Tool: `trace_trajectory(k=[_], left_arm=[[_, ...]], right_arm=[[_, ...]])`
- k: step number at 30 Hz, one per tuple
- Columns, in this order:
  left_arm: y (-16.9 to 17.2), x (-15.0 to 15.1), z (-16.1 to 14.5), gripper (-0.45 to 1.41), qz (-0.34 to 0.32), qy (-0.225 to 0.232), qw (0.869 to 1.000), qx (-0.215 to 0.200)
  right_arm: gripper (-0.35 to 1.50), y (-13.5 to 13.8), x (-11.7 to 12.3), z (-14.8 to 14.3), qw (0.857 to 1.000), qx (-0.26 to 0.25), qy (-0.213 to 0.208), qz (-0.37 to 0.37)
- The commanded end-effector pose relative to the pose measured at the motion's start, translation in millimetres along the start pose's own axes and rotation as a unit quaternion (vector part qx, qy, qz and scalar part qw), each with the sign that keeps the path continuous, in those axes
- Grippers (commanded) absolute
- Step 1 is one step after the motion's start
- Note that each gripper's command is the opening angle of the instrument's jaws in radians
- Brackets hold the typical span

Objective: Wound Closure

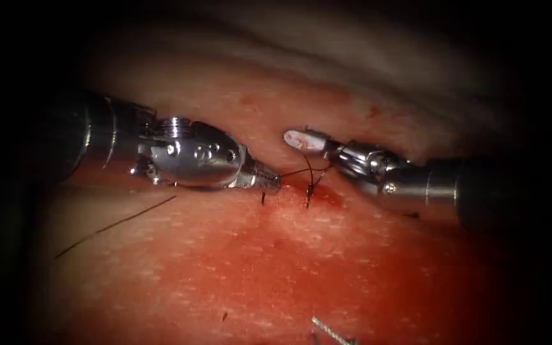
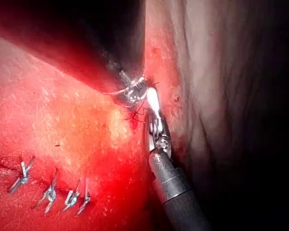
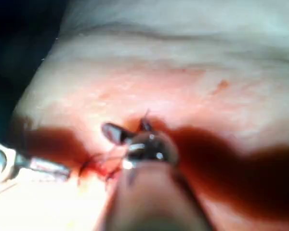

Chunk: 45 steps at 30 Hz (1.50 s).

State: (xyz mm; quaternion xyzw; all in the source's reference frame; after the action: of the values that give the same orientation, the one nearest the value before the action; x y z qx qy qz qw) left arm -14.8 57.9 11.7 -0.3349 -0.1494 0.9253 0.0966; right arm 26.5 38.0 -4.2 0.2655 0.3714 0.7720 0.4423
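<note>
Partly hidden: thread between tools.

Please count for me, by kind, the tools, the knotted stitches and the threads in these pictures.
Tools: 2, left tool shut on the stitch thread, right tool.
Knotted stitches in the tissue: 4.
Threads: 2, the stitch thread and a loose thread.
Total: 8.

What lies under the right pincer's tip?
Under the right pincer, dark thread rises from a stitch in the red-stained tissue and runs to the left pincer. The shaft hides tissue farther right.
</note>
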Motion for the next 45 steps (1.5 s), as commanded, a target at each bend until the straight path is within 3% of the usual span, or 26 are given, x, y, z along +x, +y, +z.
trace_trajectory(k=[1, 18, 19, 20, 21, 27, 28, 31, 37, 45], left_arm=[[0.2, -0.1, 0.8, -0.35, 0.0, 0.0, 1.0, -0.001], [0.5, -0.1, 1.0, -0.35, 0.0, -0.002, 1.0, 0.0], [0.5, -0.1, 1.1, -0.35, 0.0, -0.002, 1.0, 0.0], [0.5, -0.1, 1.1, -0.35, 0.0, -0.002, 1.0, 0.0], [0.4, -0.1, 1.0, -0.35, -0.003, -0.002, 1.0, -0.001], [-0.1, -0.8, 0.8, -0.35, -0.013, -0.004, 1.0, -0.003], [-0.9, -1.4, 0.6, -0.35, -0.019, -0.006, 1.0, -0.002], [-2.0, -2.1, 0.2, -0.35, -0.025, -0.007, 1.0, 0.0], [-8.2, -4.1, 1.2, -0.35, -0.042, -0.029, 0.999, 0.005], [-15.2, -3.8, 4.2, -0.35, -0.057, -0.04, 0.998, 0.013]], right_arm=[[1.11, -0.3, -0.5, 0.3, 1.0, 0.0, -0.001, 0.0], [0.98, 0.4, -0.2, 3.7, 1.0, -0.013, -0.001, 0.006], [0.67, 0.3, -0.2, 3.5, 1.0, -0.013, -0.002, 0.006], [0.67, 0.3, -0.2, 3.5, 1.0, -0.013, -0.002, 0.006], [-0.35, 0.2, -0.2, 3.2, 1.0, -0.012, -0.004, 0.019], [-0.35, -1.1, -0.2, 1.3, 0.998, -0.053, 0.015, -0.021], [-0.35, -2.9, 0.0, -0.2, 0.997, -0.057, 0.028, -0.044], [-0.35, -4.8, -0.1, -1.9, 0.996, -0.054, 0.035, -0.057], [-0.35, -6.5, -2.4, -6.3, 0.993, -0.061, 0.04, -0.097], [-0.35, -6.5, -3.4, -6.2, 0.993, -0.05, 0.027, -0.103]])
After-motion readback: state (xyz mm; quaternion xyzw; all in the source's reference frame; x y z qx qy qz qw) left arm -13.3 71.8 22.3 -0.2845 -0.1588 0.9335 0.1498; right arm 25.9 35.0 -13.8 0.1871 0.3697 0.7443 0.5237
